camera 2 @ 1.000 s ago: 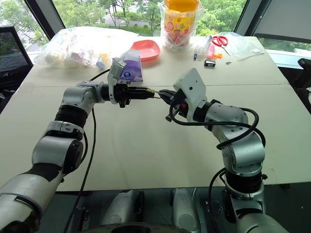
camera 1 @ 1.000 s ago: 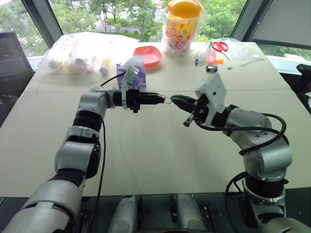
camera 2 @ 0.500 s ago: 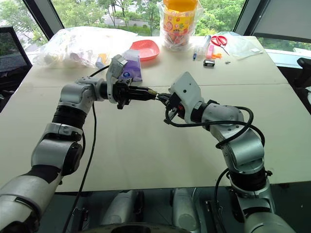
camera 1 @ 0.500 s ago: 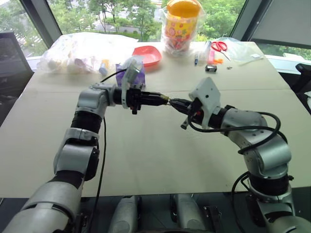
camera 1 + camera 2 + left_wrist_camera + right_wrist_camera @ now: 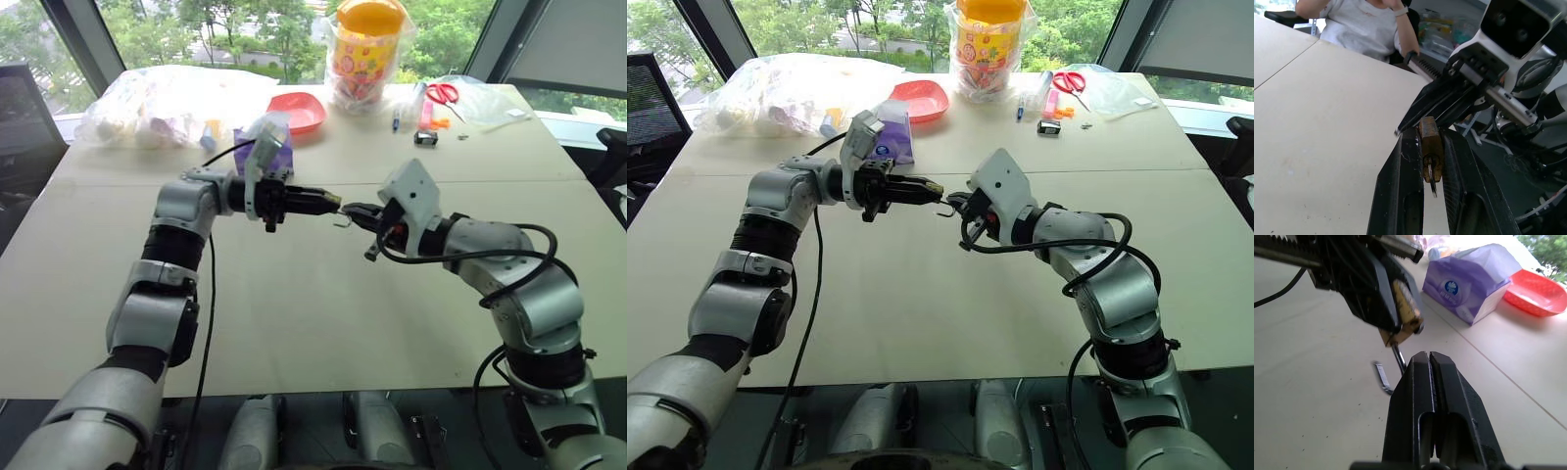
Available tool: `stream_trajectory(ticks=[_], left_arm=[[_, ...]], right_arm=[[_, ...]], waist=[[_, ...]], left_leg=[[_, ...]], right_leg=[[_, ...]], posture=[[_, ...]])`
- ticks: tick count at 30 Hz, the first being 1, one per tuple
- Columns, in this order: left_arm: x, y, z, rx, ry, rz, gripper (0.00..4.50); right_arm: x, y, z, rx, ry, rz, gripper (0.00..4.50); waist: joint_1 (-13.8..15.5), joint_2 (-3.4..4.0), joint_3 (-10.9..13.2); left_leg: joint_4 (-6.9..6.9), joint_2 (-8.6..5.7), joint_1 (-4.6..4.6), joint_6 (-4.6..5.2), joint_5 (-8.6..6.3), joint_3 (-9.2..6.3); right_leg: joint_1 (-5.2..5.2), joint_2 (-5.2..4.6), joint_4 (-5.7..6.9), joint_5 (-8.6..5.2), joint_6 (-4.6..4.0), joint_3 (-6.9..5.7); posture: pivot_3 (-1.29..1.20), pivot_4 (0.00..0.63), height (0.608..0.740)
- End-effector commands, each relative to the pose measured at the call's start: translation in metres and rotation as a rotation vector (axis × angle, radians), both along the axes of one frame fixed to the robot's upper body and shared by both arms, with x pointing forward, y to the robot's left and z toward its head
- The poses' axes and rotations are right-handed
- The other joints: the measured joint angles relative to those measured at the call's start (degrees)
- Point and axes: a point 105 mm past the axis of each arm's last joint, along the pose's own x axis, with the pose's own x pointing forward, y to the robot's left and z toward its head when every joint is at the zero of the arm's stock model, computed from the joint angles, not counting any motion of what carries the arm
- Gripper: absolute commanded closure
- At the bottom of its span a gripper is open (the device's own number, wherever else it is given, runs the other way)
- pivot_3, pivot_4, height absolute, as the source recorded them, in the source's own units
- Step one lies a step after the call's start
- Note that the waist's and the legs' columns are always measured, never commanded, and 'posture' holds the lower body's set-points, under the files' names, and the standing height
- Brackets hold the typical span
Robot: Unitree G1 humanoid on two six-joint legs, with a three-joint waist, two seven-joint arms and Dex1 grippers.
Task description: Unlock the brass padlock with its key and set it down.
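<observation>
Brass padlock (image 5: 1430, 145) clamped in left gripper (image 5: 1431, 147).
A gold-yellow body and thin silver shackle are displayed; the right gripper (image 5: 1428, 358), fingers pressed together, is positioned just beside the padlock.

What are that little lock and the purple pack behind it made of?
The padlock, pinched in the left gripper, looks like brass: a dull yellow-gold body, with a thin silvery steel-looking shackle. The purple pack looks like soft glossy plastic film, probably tissues, since it creases and shines.
</observation>
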Motion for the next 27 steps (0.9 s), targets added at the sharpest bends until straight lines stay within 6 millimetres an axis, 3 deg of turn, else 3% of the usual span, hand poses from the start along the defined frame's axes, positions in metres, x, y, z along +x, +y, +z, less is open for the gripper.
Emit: stream_trajectory(ticks=[1,5,9,12,16,21,27], left_arm=[[-0.005,-0.004,0.026,-0.068,-0.076,-0.037,4.47],[-0.002,-0.003,0.025,-0.064,-0.079,-0.012,4.47],[0.005,-0.003,0.021,-0.069,-0.055,0.031,4.47],[0.011,-0.003,0.006,-0.039,-0.022,0.072,4.47],[0.022,-0.006,-0.025,0.000,0.078,0.159,4.47],[0.023,-0.038,-0.055,-0.031,0.268,0.188,4.47],[0.023,-0.063,-0.085,0.011,0.370,0.240,4.47]], right_arm=[[-0.013,0.011,-0.013,-0.002,0.075,0.094,4.46],[-0.013,0.008,-0.014,0.016,0.079,0.082,4.46],[-0.011,-0.016,-0.026,-0.080,0.064,-0.017,4.46],[-0.013,-0.046,-0.042,-0.235,0.057,-0.105,4.46],[-0.023,-0.069,-0.032,-0.283,0.027,-0.170,4.46],[-0.041,-0.059,-0.011,-0.229,0.021,-0.106,4.46],[-0.049,-0.057,-0.013,-0.242,0.055,-0.086,4.46]], waist=[[0.05,0.00,0.00],[0.01,0.00,0.00],[0.23,-0.02,-0.01],[0.32,-0.01,-0.01],[0.06,-0.02,-0.01],[0.24,-0.04,0.00],[0.27,-0.05,0.00]], left_leg=[[0.00,0.00,0.00,0.00,0.00,0.00],[0.00,0.00,0.00,0.00,0.00,0.00],[0.00,0.00,-0.01,0.00,0.00,-0.01],[0.00,-0.05,-0.05,0.05,-0.03,-0.02],[0.02,-0.08,-0.06,0.11,-0.06,0.05],[0.03,0.00,-0.03,0.11,-0.06,0.01],[0.03,-0.02,-0.04,0.11,-0.06,0.01]], right_leg=[[0.00,0.00,-0.01,0.00,0.00,0.00],[0.00,0.00,-0.01,0.00,0.00,0.00],[0.01,-0.01,-0.03,0.00,0.00,0.00],[0.03,-0.06,-0.11,-0.01,0.00,-0.01],[0.03,-0.09,-0.19,-0.02,0.00,0.05],[0.03,0.00,-0.16,-0.01,0.01,0.02],[0.04,-0.05,-0.20,-0.01,0.02,0.02]], posture=[[0.00,0.150,0.740],[0.00,0.150,0.740],[0.00,0.150,0.740],[0.00,0.150,0.740],[0.00,0.150,0.740],[0.00,0.150,0.740],[0.00,0.150,0.740]])
